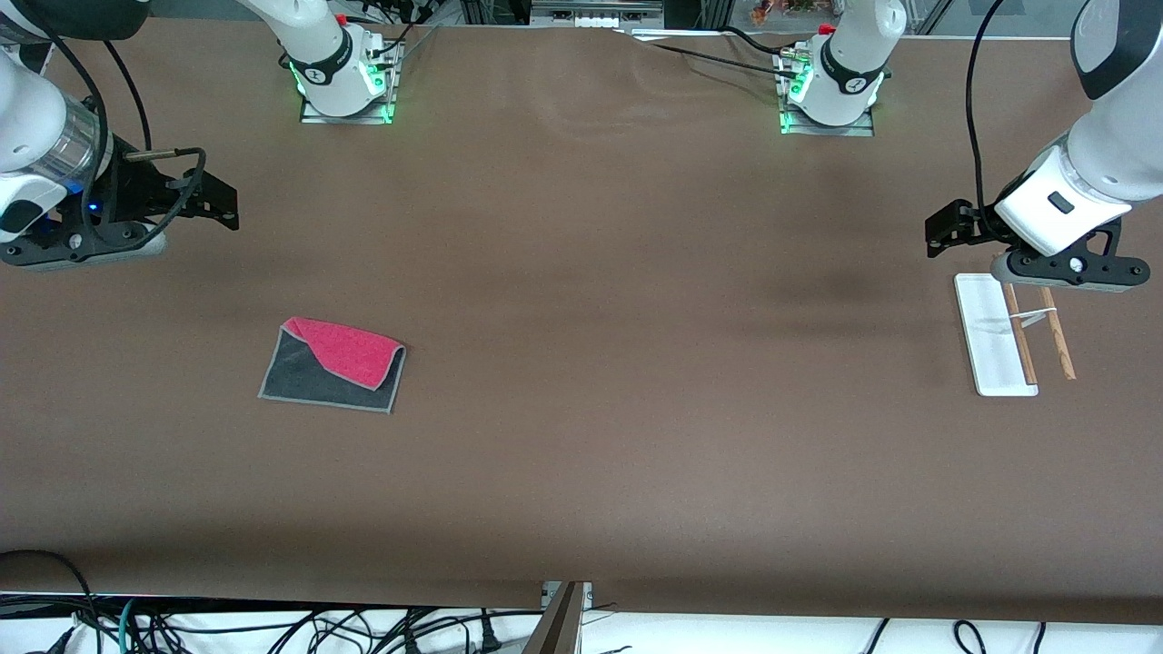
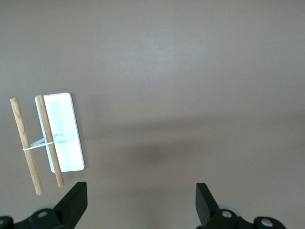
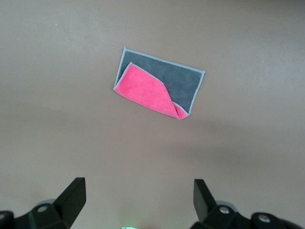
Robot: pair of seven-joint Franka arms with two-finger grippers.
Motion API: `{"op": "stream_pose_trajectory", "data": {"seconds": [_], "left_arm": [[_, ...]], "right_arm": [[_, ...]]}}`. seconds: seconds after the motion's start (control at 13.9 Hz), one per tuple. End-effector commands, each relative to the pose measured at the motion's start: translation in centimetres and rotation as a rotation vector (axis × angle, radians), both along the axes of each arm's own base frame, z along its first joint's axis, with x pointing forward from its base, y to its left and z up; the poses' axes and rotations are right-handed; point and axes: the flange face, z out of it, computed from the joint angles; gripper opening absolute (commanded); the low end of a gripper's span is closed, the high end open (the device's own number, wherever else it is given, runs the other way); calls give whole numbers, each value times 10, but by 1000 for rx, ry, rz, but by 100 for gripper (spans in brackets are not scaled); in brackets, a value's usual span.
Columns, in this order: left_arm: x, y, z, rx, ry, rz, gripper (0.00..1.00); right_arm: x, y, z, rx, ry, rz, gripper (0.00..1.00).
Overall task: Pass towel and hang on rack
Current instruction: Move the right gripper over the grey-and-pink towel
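The towel [image 1: 332, 365] lies flat on the table toward the right arm's end, dark grey side up, with one corner folded over showing pink-red. It also shows in the right wrist view [image 3: 181, 83]. The rack [image 1: 995, 336], a white base with two brown rods [image 1: 1058, 341], sits at the left arm's end and shows in the left wrist view [image 2: 66, 138]. My right gripper [image 1: 223, 204] is open and empty over bare table, apart from the towel; its open jaws show in its wrist view [image 3: 139, 188]. My left gripper [image 1: 938, 232] is open and empty over bare table beside the rack; its wrist view [image 2: 141, 193] shows the same.
The brown table [image 1: 618, 381] stretches wide between towel and rack. The two arm bases [image 1: 343, 73] stand along its edge farthest from the front camera. Cables hang below the edge nearest that camera.
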Motion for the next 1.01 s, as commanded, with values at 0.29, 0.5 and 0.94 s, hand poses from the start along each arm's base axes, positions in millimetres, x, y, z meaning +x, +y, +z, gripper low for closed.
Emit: {"op": "stream_pose_trajectory", "data": {"seconds": [0.29, 0.5, 0.94], "left_arm": [[-2, 0, 0, 17, -7, -21, 100], [-2, 0, 0, 17, -7, -23, 100], [-2, -3, 0, 17, -9, -21, 100]], "right_arm": [[2, 10, -7, -19, 0, -8, 100], [25, 16, -58, -38, 46, -52, 100], [67, 45, -236, -87, 72, -284, 100]]}}
